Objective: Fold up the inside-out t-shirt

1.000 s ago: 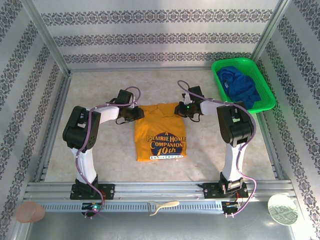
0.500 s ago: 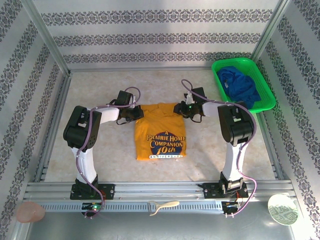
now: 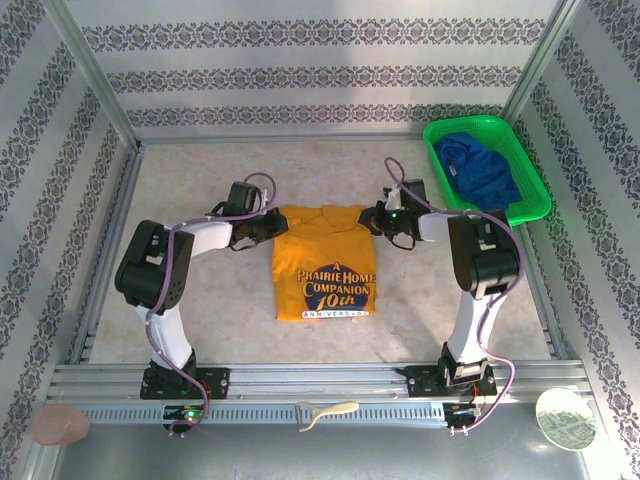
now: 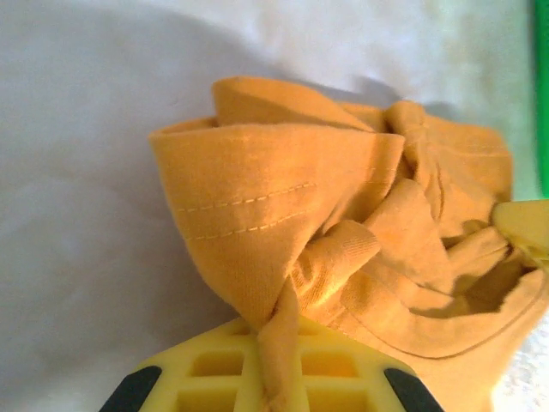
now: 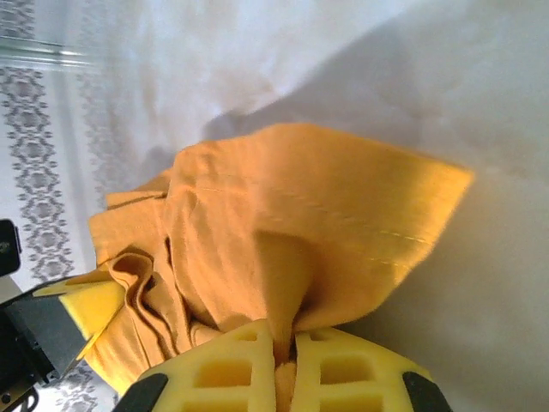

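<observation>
T-shirt point(image 3: 322, 262): lies on tabletop point(image 3: 200, 190) between the two arms, collar end far, hem end near. Shows print side up, yellow lettering readable from the near edge. Looks narrowed to a tall rectangle, no sleeves sticking out at the sides. Judged: side folds done.

Left pincer point(image 3: 270, 224): clamped on far-left corner of shirt. From left wrist view, jaws closed tight on a twisted pinch of orange cloth, with a stitched edge bunched just beyond.

Right pincer point(image 3: 376, 222): clamped on far-right corner in the same way. From right wrist view, jaws closed on a narrow tuck of cloth, with a stitched flap fanning out beyond.

Far edge: gathered between the two grips. Near part flat on tabletop.

Left to do, by judgement: carry far end over toward near hem for the crosswise fold, perhaps repeat once, then let go and flatten. Roughly midway through.

Far right: basket point(image 3: 535, 195) holding blue garment point(image 3: 480, 170), well apart from shirt, no part of this job.
</observation>
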Controlling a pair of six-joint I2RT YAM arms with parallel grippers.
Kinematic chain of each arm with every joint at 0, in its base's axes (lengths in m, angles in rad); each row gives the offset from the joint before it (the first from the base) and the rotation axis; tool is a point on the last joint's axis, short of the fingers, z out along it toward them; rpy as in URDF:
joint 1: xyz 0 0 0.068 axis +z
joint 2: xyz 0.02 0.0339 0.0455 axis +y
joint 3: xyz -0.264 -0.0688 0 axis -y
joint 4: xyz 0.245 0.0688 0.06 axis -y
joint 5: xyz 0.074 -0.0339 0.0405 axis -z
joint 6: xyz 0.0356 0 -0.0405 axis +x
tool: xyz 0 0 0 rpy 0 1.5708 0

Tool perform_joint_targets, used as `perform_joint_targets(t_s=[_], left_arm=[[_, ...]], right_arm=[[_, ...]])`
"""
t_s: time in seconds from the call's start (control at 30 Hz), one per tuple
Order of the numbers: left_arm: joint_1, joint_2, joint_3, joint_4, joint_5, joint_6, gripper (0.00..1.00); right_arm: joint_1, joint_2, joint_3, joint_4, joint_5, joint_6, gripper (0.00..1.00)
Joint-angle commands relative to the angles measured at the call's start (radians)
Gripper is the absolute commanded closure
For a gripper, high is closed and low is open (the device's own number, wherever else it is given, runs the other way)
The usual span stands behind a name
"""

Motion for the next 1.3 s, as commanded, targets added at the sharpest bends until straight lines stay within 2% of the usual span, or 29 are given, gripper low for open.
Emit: perform_joint_targets(t_s=[0.0,0.13,0.33,0.43,0.7,0.8,0.87,0.97,1.13,1.27], left_arm=[[0.012,-0.077,-0.018,0.064,0.037,-0.023,1.00],[0.017,-0.078,-0.019,0.070,0.032,-0.018,1.00],[0.046,0.014,0.105,0.052,0.062,-0.015,1.00],[0.071,0.076,0.241,0.003,0.082,0.000,1.00],[0.100,0.215,0.742,-0.190,0.119,0.042,1.00],[0.101,0.197,0.808,-0.169,0.125,0.031,1.00],[0.100,0.168,0.791,-0.147,0.128,0.035,1.00],[0.097,0.111,0.648,-0.046,0.145,0.024,1.00],[0.076,0.028,0.252,0.245,0.184,-0.033,1.00],[0.036,-0.064,-0.108,0.519,0.148,-0.099,1.00]], right_arm=[[-0.005,-0.106,-0.025,0.096,-0.017,0.059,1.00],[-0.005,-0.116,-0.022,0.098,-0.005,0.068,1.00],[-0.008,-0.027,0.094,0.090,-0.005,0.103,1.00],[-0.022,0.023,0.207,0.065,-0.004,0.127,1.00],[-0.059,0.112,0.613,-0.012,-0.003,0.194,1.00],[-0.065,0.089,0.692,-0.023,0.003,0.188,1.00],[-0.064,0.059,0.690,-0.031,0.010,0.161,1.00],[-0.056,-0.014,0.567,0.013,0.026,0.117,1.00],[0.000,-0.152,0.154,0.190,0.049,0.020,1.00],[0.038,-0.270,-0.210,0.380,0.087,0.011,1.00]])
